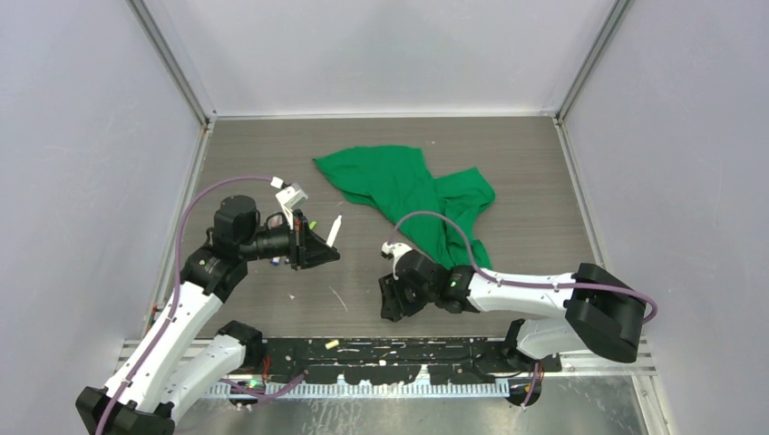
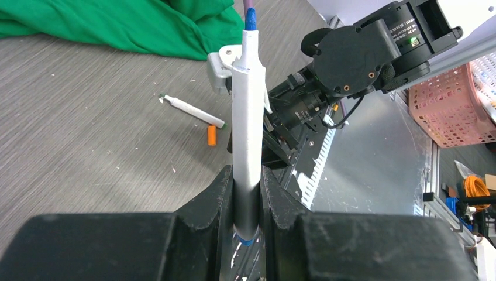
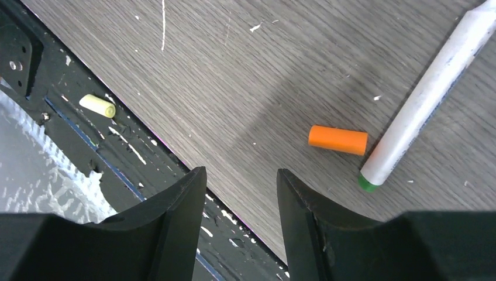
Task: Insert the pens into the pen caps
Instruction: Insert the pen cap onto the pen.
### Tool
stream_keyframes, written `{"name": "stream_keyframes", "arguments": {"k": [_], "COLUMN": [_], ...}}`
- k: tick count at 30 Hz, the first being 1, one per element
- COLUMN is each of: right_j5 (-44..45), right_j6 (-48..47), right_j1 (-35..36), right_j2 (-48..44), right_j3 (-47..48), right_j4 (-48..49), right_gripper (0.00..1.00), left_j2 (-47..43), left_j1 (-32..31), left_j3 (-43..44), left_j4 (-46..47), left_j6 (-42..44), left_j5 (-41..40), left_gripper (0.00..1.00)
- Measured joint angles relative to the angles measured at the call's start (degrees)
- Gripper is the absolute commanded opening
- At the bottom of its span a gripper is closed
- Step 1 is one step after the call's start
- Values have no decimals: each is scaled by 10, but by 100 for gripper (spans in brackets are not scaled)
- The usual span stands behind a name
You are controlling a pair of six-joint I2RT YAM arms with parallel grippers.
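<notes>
two pens can be made out. one blue-tipped pen (image 2: pixel 245 117) is held in the left gripper (image 2: pixel 247 186). one green-ended pen (image 3: pixel 427 99) lies flat on the table (image 1: pixel 272 163).

two caps are plain to see: one orange cap (image 3: pixel 338 140) and one yellow cap (image 3: pixel 97 106). in the top view a green speck and a blue speck sit near the left gripper, too small to name. there is one green cloth (image 1: pixel 408 195), bunched in the upper middle of the top view.

the orange cap lies on the wood just beside the green end of the lying pen, at the right of the right wrist view. the yellow cap rests on the black rail (image 1: pixel 435 347) at the table's near edge, at the left of that view.

the left arm (image 1: pixel 195 308) rises from the lower left of the top view, its elbow bent and its wrist turned toward the frame's right. its jaws are clamped narrow on the white lower barrel of the blue-tipped pen. that pen juts out above the table, left of centre, with its bare blue tip at the far end.

the right arm (image 1: pixel 535 294) stretches low from the lower right toward the bottom centre. the right gripper (image 3: pixel 240 193) looks down on the table edge with its jaws apart and nothing between them. both caps and the lying pen are outside the gap.
</notes>
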Motion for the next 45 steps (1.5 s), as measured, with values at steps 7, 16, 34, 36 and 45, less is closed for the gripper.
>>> {"name": "stream_keyframes", "arguments": {"k": [7,16,34,36,45], "right_j5": [45,4,-49,-49,37], "right_j6": [-43,-115,-87,-78,-48], "right_j1": [1,-79,-75,-65,-31], "right_j2": [-17,59,71,65,76], "right_j3": [52,92,43,39,69], "right_j4": [-75,-61,-46,-47,-117], "right_gripper": [54,54,52,51,43], "left_j2": [0,0,0,0,0], "left_j1": [0,0,0,0,0], "left_j3": [0,-2,-4,-4,-4], "left_j4": [0,0,0,0,0], "left_j6": [0,0,1,2,3], "left_j5": [1,1,1,1,1], "left_gripper": [0,0,0,0,0]}}
